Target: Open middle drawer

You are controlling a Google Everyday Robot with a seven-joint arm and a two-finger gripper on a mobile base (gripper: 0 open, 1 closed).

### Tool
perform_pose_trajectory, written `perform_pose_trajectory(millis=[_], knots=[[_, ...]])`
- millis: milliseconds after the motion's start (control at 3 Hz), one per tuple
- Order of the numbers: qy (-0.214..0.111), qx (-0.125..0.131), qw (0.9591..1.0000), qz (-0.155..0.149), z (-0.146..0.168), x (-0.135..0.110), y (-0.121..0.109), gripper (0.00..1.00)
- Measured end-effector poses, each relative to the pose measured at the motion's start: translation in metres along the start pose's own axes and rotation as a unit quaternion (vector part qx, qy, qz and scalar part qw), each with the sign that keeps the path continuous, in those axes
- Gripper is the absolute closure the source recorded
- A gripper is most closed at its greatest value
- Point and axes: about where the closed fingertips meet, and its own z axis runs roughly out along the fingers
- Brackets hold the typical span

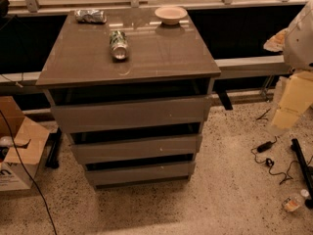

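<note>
A grey-brown cabinet (83,58) stands in the middle of the view with three handleless drawer fronts. The middle drawer (137,148) is the medium-height front, between the tallest top front (129,114) and the slimmest bottom front (139,173). Its front sits in line with the other two, with a dark gap above it. My gripper (287,112) hangs at the right edge of the view on the white arm (301,33). It is well to the right of the cabinet, higher than the cabinet top, and touches nothing.
A green can (118,44) lies on the cabinet top, with a crumpled silver packet (90,16) and a pale bowl (170,14) at the back. A cardboard box (17,146) stands on the left. Cables (266,155), a black pole (303,168) and a bottle (293,202) lie on the floor at the right.
</note>
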Motion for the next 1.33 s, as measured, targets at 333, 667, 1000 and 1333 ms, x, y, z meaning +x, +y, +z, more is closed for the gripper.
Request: perform_pose_trajectory(millis=[333,667,1000,1333], knots=[[-0.003,0.0,1.0,-0.001,0.002,0.0,0.0,0.0],[-0.035,-0.005,0.9993,-0.014,0.023,-0.002,-0.001,0.0],[-0.08,-0.049,0.9953,0.021,0.066,-0.004,-0.004,0.0],[-0.089,-0.062,0.9937,0.026,0.076,-0.006,-0.004,0.0]])
